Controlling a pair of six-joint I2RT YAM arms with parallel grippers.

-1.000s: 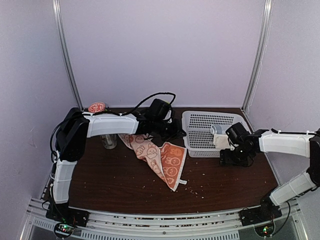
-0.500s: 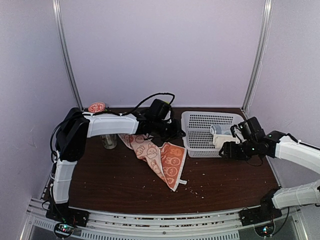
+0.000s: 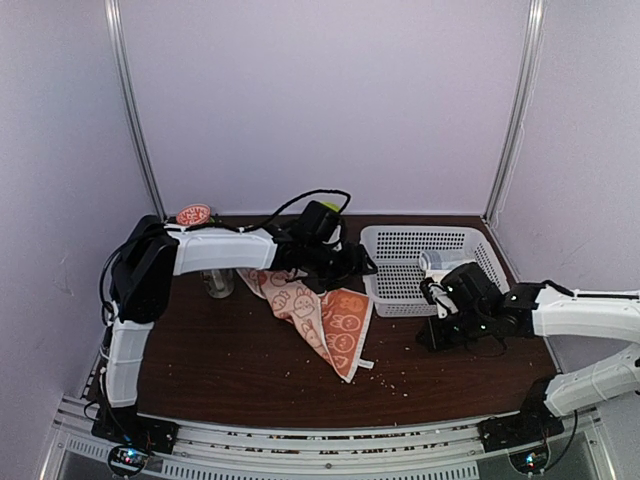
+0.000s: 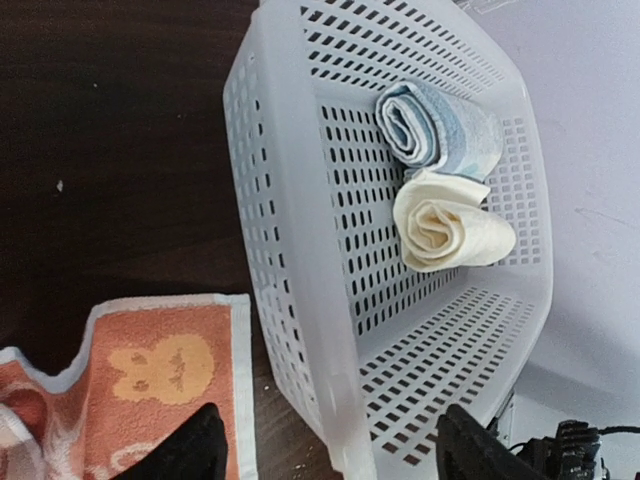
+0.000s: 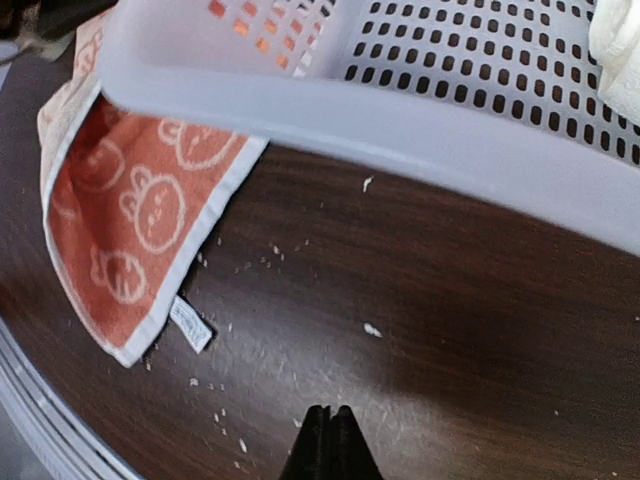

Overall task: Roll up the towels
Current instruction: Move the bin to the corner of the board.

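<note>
An orange bunny-print towel (image 3: 325, 315) lies crumpled and unrolled on the dark table, left of the white basket (image 3: 400, 297). In the basket lie a rolled blue towel (image 4: 440, 125) and a rolled cream towel (image 4: 450, 232). My left gripper (image 4: 335, 445) is open, its fingers either side of the basket's near wall, with the orange towel (image 4: 160, 380) under the left finger. It sits at the basket's left end (image 3: 350, 262). My right gripper (image 5: 330, 420) is shut on nothing, just above the bare table in front of the basket (image 3: 432, 338).
A glass jar (image 3: 218, 283) stands at the left, behind the towel, and a round red object (image 3: 193, 213) sits at the back left corner. Pale crumbs (image 5: 372, 329) are scattered over the tabletop. Walls close in the back and both sides.
My left gripper has opened at the basket's left end. My right gripper has pulled back from the basket towards the table in front of it and has shut empty.
</note>
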